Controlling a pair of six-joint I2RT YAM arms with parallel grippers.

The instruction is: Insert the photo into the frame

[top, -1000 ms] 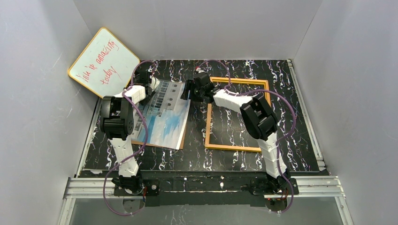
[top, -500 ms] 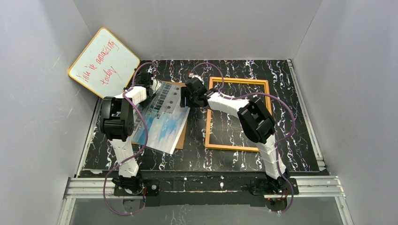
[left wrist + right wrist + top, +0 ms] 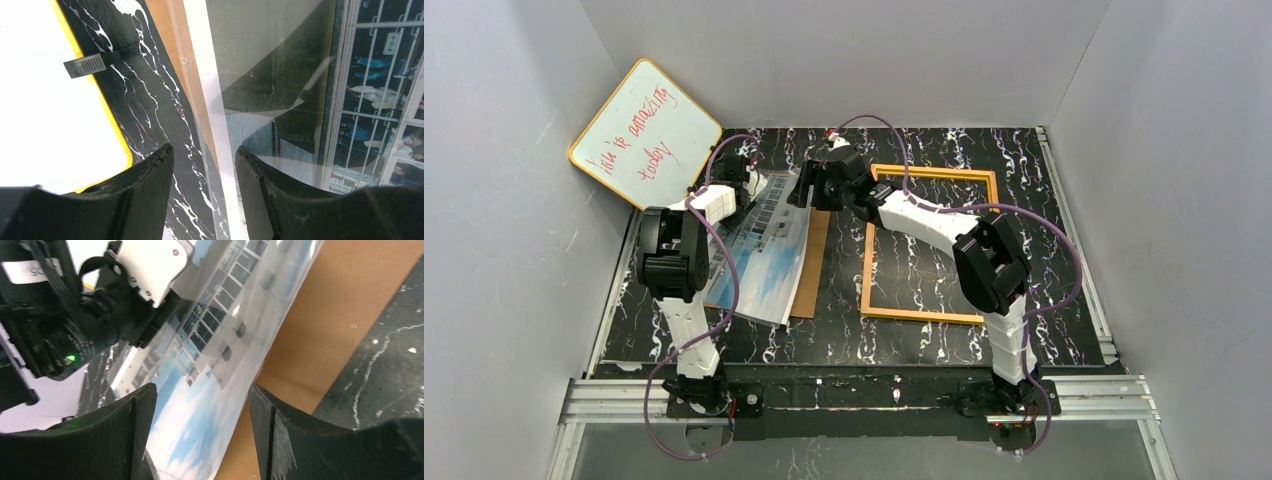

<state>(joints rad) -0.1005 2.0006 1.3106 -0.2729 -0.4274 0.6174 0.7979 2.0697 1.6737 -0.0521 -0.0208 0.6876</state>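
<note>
Orange-brown wood, item one: the frame [image 3: 921, 315], which we record lying flat on the black, white-veined surface [image 3: 844, 340], right of centre, with the marbling visible inside its opening. The right arm reaches across its far left corner.

Item two: the photo [image 3: 769, 250], a white multi-storey building under blue sky and cloud, picture side up. It sits left of the frame and apart from it, not inside it. We note that it lies askew over a plain brown backing board [image 3: 812, 270], whose right strip shows beside it. In the right wrist view the photo [image 3: 200, 405] bows upward off the backing board [image 3: 325, 330], its face glossy with reflections.

Item three: the left hand [image 3: 742, 180], at the photo's far left edge. From its own camera we see the left hand [image 3: 204, 150] with fingers partly spread, one over bare surface, the other over the photo [image 3: 370, 100]. The white border and the backing board [image 3: 172, 45] run through the gap. We see nothing pinched.

Item four: the right hand [image 3: 809, 188], at the photo's far right corner. In its own view the right hand [image 3: 202, 390] is spread wide above the picture, gripping nothing.

Item five: a yellow-rimmed whiteboard [image 3: 646, 130] with red handwriting, leaning at the far left corner, beside the left hand
</note>
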